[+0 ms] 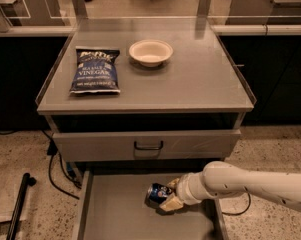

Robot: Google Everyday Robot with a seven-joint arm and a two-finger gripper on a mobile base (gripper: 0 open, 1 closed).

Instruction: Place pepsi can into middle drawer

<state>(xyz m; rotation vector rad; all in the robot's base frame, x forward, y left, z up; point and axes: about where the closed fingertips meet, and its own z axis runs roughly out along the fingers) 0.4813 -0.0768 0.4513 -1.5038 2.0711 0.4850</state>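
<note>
Down inside the pulled-out middle drawer [115, 215], the gripper [169, 197] clasps the pepsi can [157, 193] on its side, right of the drawer's centre. Up on the desk [205, 79] rest a chip bag [95, 70] and a bowl [150, 52].

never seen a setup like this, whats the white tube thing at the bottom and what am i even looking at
The white tube is a robot arm reaching in from the right. At its tip is the gripper, two fingers that pinch things. There are several pictures, taken from above and in front of a grey cabinet. On the cabinet top lie a blue chip bag and an empty white bowl. Below the top, one drawer front with a dark handle is closed. Under it, the middle drawer is pulled open. The gripper is over this drawer, closed on a small blue pepsi can. Whether the can touches the drawer floor cannot be told.
</note>
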